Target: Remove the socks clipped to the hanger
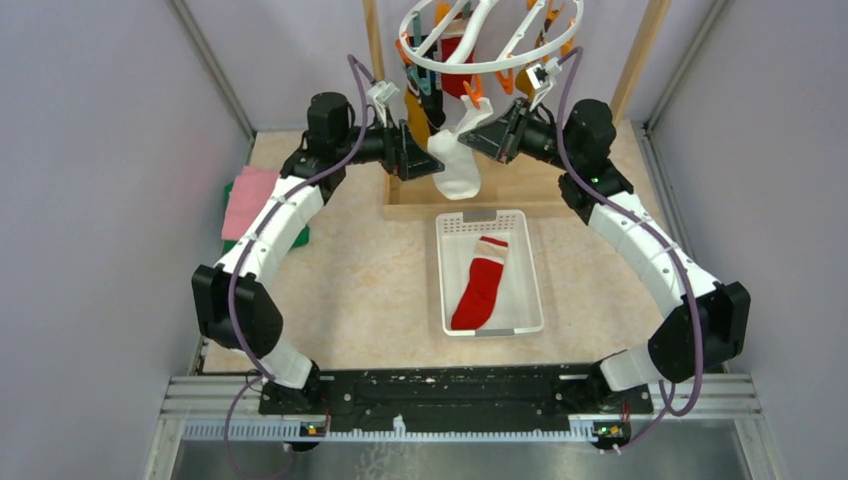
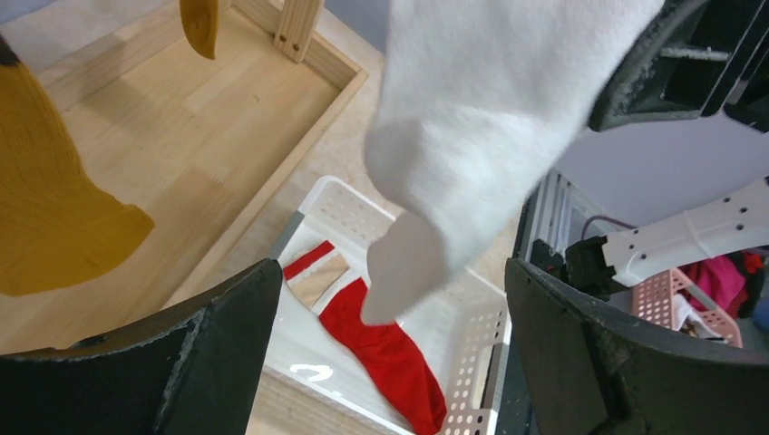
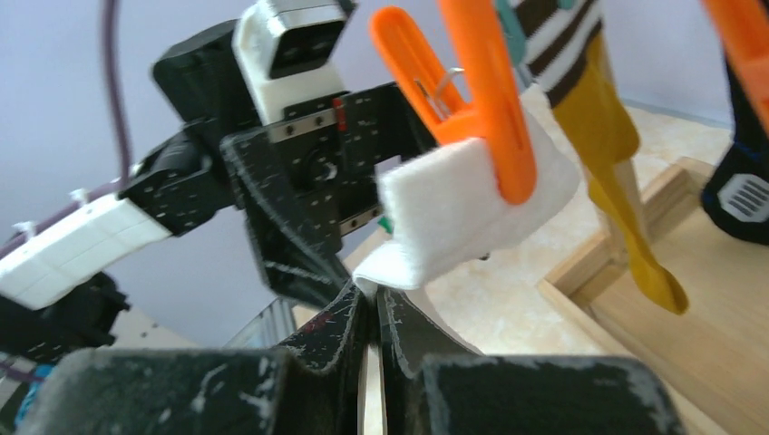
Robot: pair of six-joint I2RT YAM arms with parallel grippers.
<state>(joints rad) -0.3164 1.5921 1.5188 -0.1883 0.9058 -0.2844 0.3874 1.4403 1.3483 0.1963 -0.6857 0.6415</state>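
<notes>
One long white soft sock [image 1: 458,170] hangs vertical, upper centre; my right end effector [image 3: 374,308] pinches its middle, left end effector [image 2: 390,304] open.

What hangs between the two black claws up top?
A white sock, seen in the top view; the right claw pinches its middle, the left claw stands open.

Red sock [image 1: 480,290] in white basket [image 1: 534,280]

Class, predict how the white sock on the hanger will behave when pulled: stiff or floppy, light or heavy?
Probably floppy: the white sock hangs limp, bent at the heel. Likely light: a single orange clip holds it up. It may stretch before slipping free, as the clip pinches its soft cuff.
</notes>
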